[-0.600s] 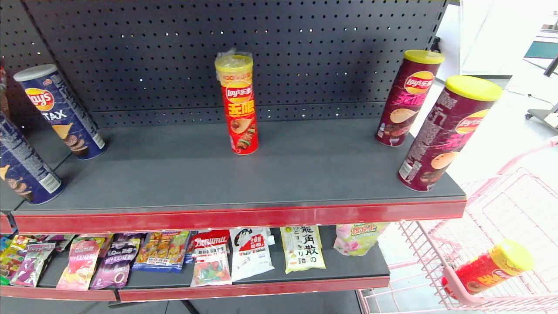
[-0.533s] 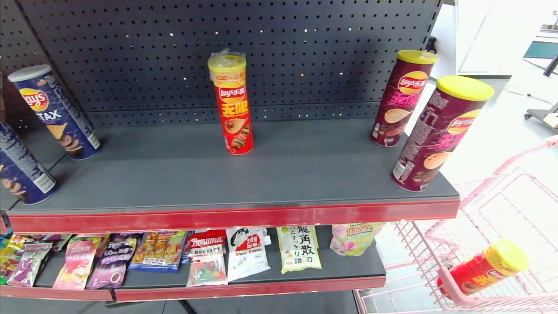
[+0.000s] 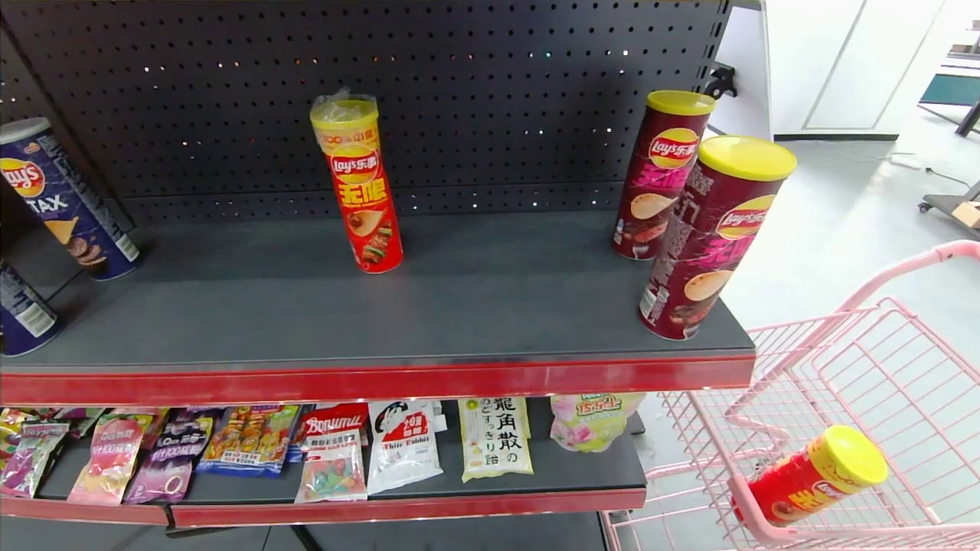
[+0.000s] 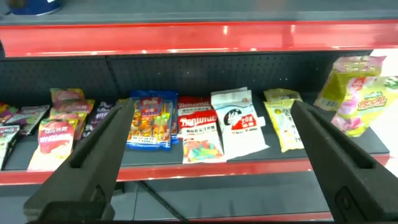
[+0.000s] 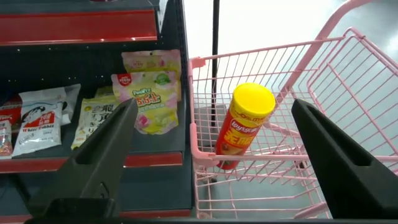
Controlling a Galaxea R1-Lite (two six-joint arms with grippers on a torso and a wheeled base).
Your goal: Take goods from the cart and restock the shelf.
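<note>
Aslant, red can (image 3: 811, 480) in pink cart (image 3: 911, 264); right pincer (image 5: 214, 104) agape

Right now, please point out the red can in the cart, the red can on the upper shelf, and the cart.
red can in the cart (image 5: 241, 132): right wrist view, its red side.
red can on the upper shelf (image 3: 360, 195): head view, its label.
cart (image 3: 953, 252): head view, its handle.

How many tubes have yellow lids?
4: upright red tube mid-shelf, two maroon tubes at its right end, lying red tube in the pink cart. A blue tube's lid is cropped.
</note>
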